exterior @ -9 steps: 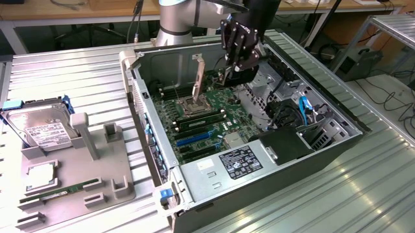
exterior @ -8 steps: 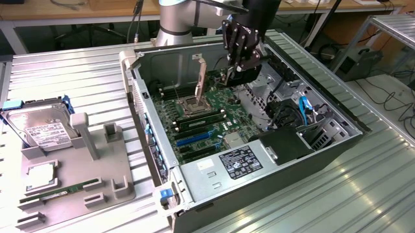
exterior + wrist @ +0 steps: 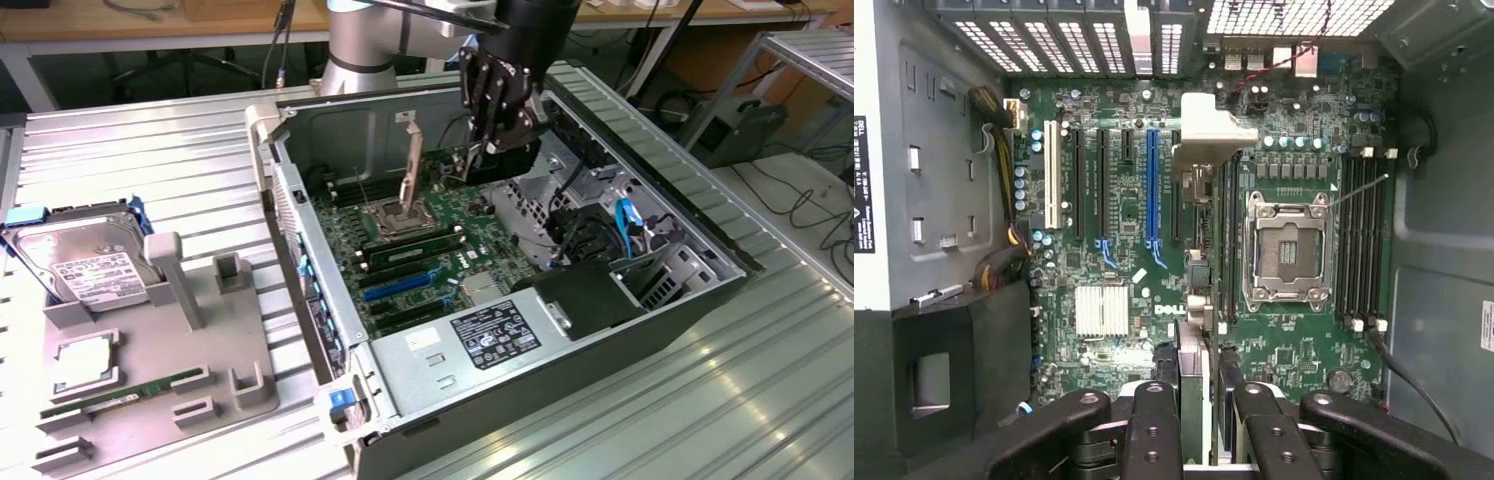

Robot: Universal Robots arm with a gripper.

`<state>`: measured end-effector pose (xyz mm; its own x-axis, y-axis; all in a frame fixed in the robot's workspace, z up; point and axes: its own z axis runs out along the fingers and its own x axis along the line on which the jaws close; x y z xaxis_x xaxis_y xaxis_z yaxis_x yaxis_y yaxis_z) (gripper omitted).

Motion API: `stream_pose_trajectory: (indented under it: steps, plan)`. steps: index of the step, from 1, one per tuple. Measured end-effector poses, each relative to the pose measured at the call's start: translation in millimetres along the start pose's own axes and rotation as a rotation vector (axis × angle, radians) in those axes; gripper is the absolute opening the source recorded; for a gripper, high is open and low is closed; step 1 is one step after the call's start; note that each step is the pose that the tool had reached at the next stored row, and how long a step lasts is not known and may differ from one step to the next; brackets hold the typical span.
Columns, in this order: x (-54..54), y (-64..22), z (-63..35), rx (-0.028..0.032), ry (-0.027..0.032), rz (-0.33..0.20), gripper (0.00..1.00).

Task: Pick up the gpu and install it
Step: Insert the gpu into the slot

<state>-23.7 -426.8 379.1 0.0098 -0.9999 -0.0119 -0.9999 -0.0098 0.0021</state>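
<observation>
The gripper (image 3: 505, 140) sits partway closed on the gpu (image 3: 411, 160), above the open case (image 3: 694, 300) and near its far wall. In the wrist view the two black fingers (image 3: 1152, 420) clamp either flat face of the card, which runs between them as a thin line, and the gripper (image 3: 1204, 392) grips it at the end away from the bracket (image 3: 1214, 125). The gpu (image 3: 1196, 300) stands on edge, faces upright. Its long axis lies parallel to the blue slot (image 3: 1151, 190) and the other expansion slots on the motherboard (image 3: 1124, 215). The beige bracket end points towards the vented rear wall (image 3: 1054, 40) of the case. By the wrist view the card lies between the blue slot and the CPU socket (image 3: 1286, 250). In the exterior view the bracket stands upright over the board by the socket (image 3: 400, 215). Whether the lower edge touches the board, I cannot tell. On the exterior view's left, outside the case, a hard drive (image 3: 87, 260) sits in a grey tray (image 3: 227, 360).
</observation>
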Motion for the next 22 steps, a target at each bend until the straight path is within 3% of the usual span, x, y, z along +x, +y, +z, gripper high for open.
stream_pose_trajectory:
  steps: [22]
  plan:
    - [2.7,9.8,2.8,-0.0001,0.0002,0.000,0.26]
